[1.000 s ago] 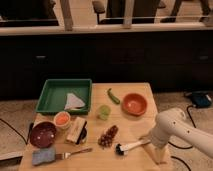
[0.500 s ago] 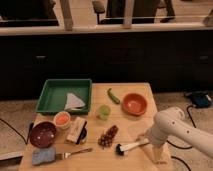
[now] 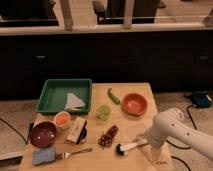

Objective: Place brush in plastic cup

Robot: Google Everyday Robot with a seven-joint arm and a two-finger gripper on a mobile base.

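Wooden tabletop [image 3: 135,90] carrying a spread of kitchen items. White arm [image 3: 182,134] reaches in from the right, over the front right corner. Green tray [image 3: 50,97] at the back left, a white sheet [image 3: 74,102] lying in it. Orange bowl [image 3: 134,104] at the back right; dark red bowl [image 3: 42,134] at the front left. Plastic cup [image 3: 104,112], pale green, stands upright near the middle, nothing seen inside it. Brush [image 3: 132,146] is at the front right, well apart from the cup: black head towards the left, white handle running right and slightly up into the tool [image 3: 149,142]. The tool sits at the handle's far end, low over the tabletop. It is open, not clamped on the handle, and the brush rests flat. Small brown cluster [image 3: 108,136] lies between brush head and cup; fork [image 3: 76,152] beside the blue sponge [image 3: 44,156] at the front left. Judgement: task at the pick-up step at most. Left to do: secure the handle, lift, carry left and back past the cluster, lower the brush into the cup, release.
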